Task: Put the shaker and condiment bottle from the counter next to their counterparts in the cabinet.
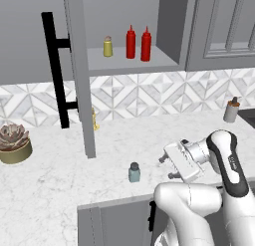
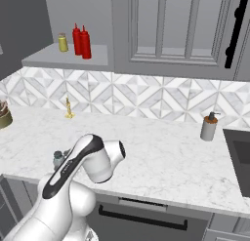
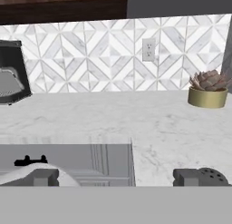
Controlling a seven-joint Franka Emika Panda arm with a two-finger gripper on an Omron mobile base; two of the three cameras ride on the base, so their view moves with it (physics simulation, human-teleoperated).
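The shaker (image 1: 134,172) stands upright near the front edge of the white marble surface (image 1: 124,140), just left of the gripper (image 1: 172,165), not touching it. The fingers (image 3: 45,177) are spread wide open and hold nothing; in the hand view their tips point along the surface toward a potted succulent (image 3: 208,88) by the tiled backsplash (image 3: 113,55). In the open cabinet (image 1: 164,26) with the long black bar handle (image 1: 56,70), 2 red squeeze bottles (image 1: 130,42) stand side by side on the shelf, right of a yellow shaker (image 1: 107,47). A grey-brown bottle (image 1: 231,110) stands far right near the backsplash.
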